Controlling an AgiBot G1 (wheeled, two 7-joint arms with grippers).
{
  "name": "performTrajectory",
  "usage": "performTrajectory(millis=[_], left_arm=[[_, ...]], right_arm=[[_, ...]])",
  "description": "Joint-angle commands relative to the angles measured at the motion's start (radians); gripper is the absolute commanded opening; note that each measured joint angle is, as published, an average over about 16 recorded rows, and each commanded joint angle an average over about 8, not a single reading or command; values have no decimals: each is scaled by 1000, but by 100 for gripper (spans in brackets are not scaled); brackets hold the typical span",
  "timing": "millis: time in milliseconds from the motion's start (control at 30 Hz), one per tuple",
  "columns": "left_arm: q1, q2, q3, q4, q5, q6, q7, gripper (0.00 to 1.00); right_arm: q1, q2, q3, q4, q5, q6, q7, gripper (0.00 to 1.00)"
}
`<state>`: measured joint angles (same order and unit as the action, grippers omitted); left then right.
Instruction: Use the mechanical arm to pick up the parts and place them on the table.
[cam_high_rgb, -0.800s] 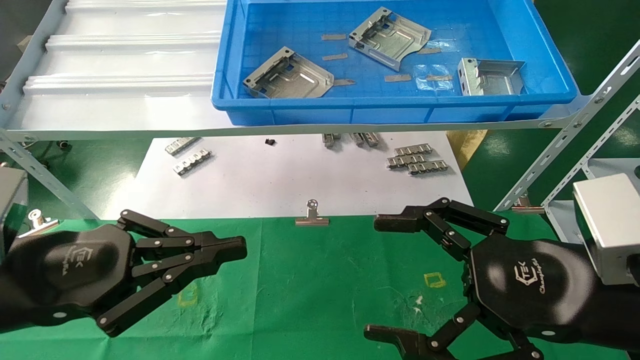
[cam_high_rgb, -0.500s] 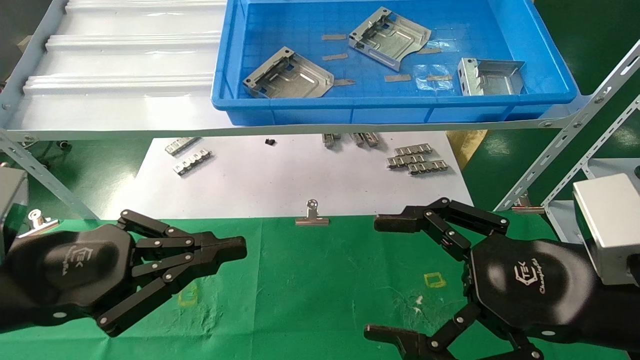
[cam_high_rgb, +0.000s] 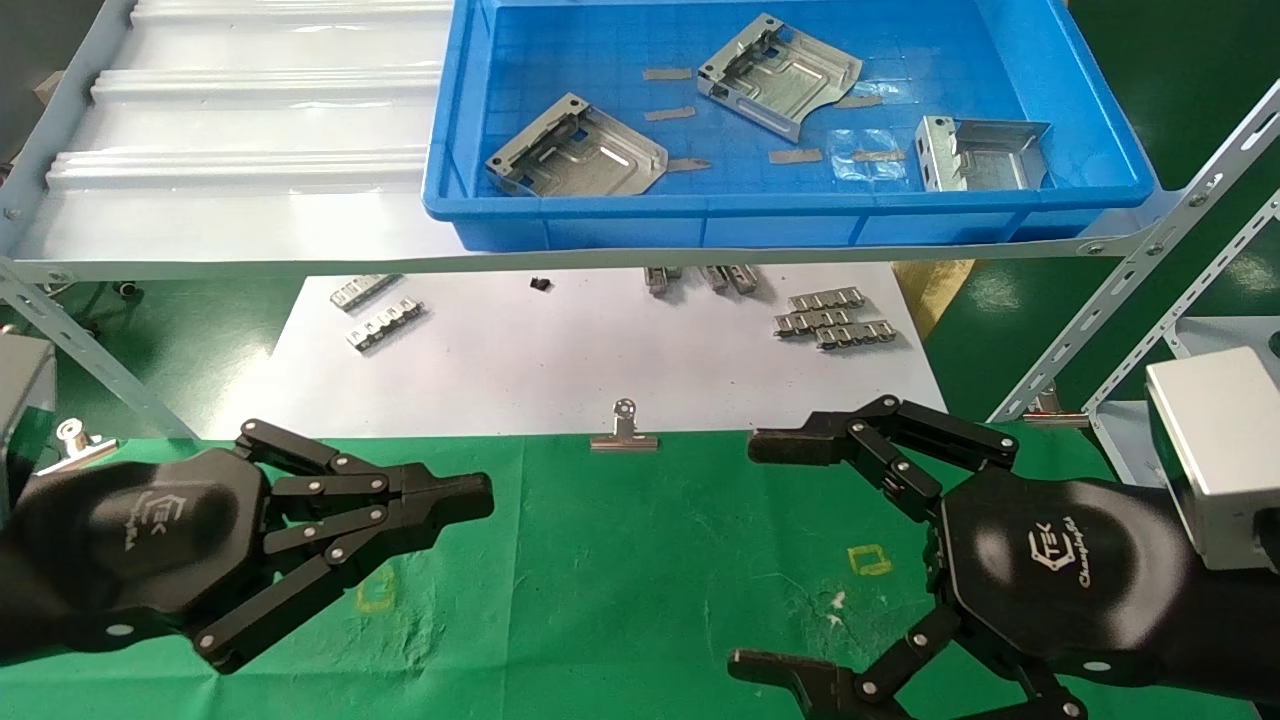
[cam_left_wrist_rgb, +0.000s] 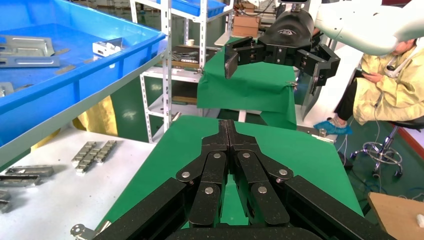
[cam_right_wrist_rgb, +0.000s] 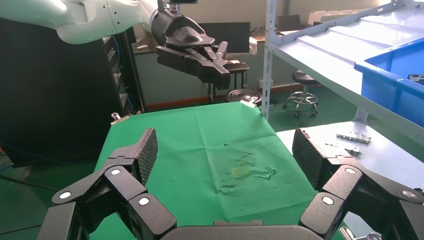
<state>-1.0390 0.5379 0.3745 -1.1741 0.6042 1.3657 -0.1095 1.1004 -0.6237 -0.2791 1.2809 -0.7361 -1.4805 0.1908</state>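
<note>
Head view shows no pickup begun: the right hand hovers with fingers spread and empty, the left hand clenched (idle), both over the green counter, so reaching the parts in the blue tray well beyond the fingertips likely comes next.

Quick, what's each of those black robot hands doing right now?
Left hand: fingers closed together, holding nothing, above the green table.
Right hand: fingers spread open, holding nothing.
</note>
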Motion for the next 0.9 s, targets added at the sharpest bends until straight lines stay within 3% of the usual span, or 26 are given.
performTrajectory(millis=[33,133,167,367,433,667,833,900], left_arm=[[0,0,0,0,0,0,0,0],[0,0,0,0,0,0,0,2],[0,0,0,0,0,0,0,8],[0,0,0,0,0,0,0,83],[0,0,0,0,0,0,0,100],[0,0,0,0,0,0,0,100],[0,0,0,0,0,0,0,100],[0,0,0,0,0,0,0,100]], right_arm=[[-3,1,2,2,4,-2,-2,100],[45,-21,-1,-6,-14,27,8,100],[68,-32,-4,-13,-25,44,14,100],[256,-128,-54,-102,-171,187,69,100],[329,-173,-85,-154,-243,243,92,100],[578,-359,-211,-423,-513,423,142,100],[712,-493,-284,-661,-647,499,119,100],[755,-541,-307,-755,-686,521,99,91]])
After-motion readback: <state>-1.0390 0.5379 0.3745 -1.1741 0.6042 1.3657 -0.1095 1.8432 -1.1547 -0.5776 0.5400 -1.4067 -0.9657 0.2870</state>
